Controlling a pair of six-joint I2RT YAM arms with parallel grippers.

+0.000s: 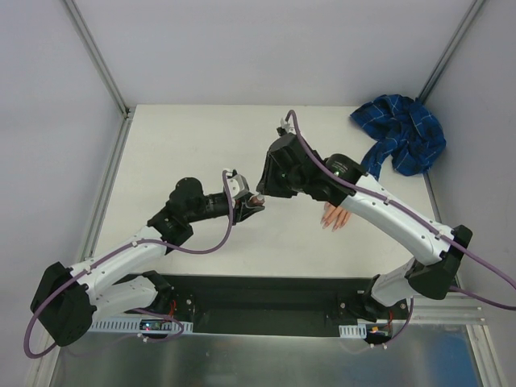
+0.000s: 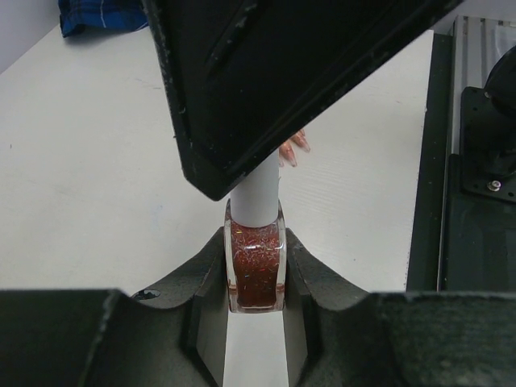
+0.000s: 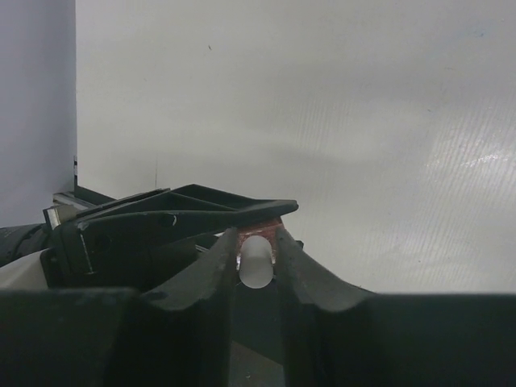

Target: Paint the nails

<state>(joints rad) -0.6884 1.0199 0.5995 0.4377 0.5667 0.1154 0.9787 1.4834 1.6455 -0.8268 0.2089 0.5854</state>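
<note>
My left gripper [image 2: 255, 242] is shut on a small clear bottle [image 2: 256, 272] of red glitter polish, held above the table. Its white cap [image 2: 258, 193] points toward the right gripper. My right gripper [image 3: 256, 238] is slightly open around that white cap [image 3: 256, 262], and the two grippers meet at mid-table [image 1: 257, 197]. The flesh-coloured fake hand [image 1: 334, 216] lies to the right, mostly hidden under the right arm. Its nails [image 2: 292, 151] show pinkish behind the bottle, apart from both grippers.
The blue plaid sleeve [image 1: 403, 133] lies crumpled at the far right corner of the white table [image 1: 185, 137]. A black rail [image 1: 266, 302] runs along the near edge by the arm bases. Grey walls close in the left, back and right.
</note>
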